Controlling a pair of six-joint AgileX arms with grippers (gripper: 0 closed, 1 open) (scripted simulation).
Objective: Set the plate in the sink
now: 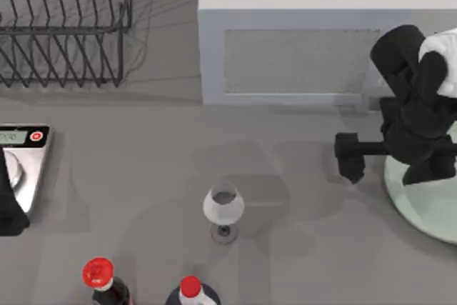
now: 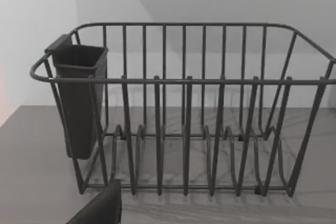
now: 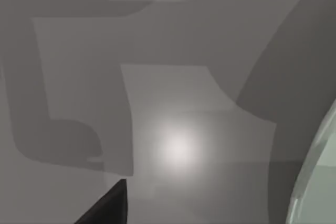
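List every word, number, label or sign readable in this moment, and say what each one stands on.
Scale, at the table's left edge: its small display shows faint digits, too blurred to read; the red button beside it carries a pale mark, also unreadable.
Two red-capped bottles at the near edge: no legible label.
Microwave, wine glass, plate, dish rack: no text.

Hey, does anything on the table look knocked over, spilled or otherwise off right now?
Nothing stands out. The wine glass stands upright mid-table, both red-capped bottles at the near edge are upright, the rack sits square, and the plate lies flat at the table's right edge, partly under the right arm. No spill shows.
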